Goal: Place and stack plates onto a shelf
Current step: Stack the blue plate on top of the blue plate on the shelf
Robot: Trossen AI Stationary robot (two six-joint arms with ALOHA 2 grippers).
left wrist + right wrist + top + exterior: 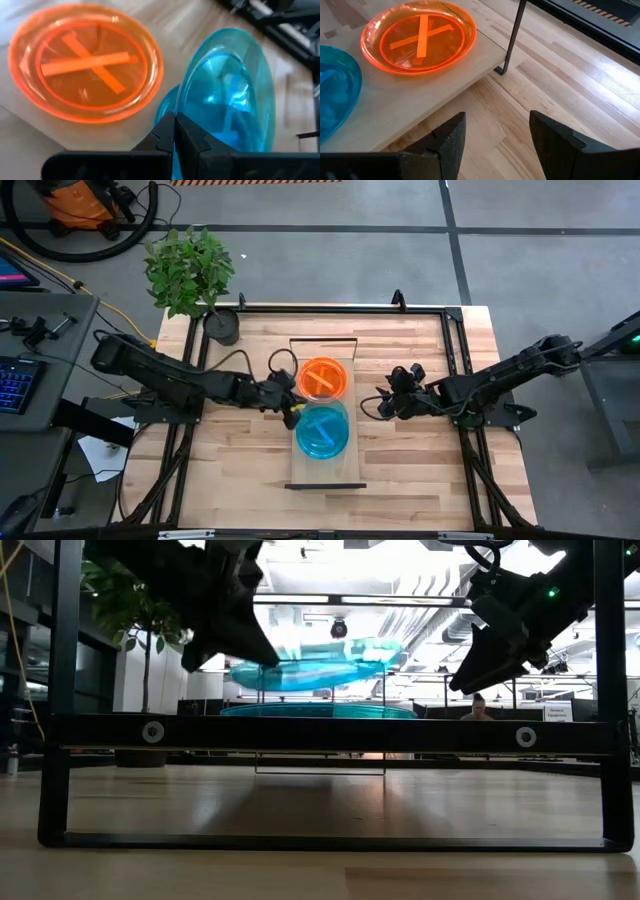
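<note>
Left jaws on translucent round cyan plate point(235, 95)

Both arms are dark, nearly black, built of chunky jointed segments, and each trails thin black cables that loop loosely near the wrist. The left gripper point(289, 409) shows a small yellow patch at its tip from overhead; its 2 fingers point(192, 142) are matte black wedges tapering to narrow points off a flat black crossbar. The right gripper point(495, 135) has 2 broader black fingers with angular, faceted faces. A small green light glows on the right arm's housing.
</note>
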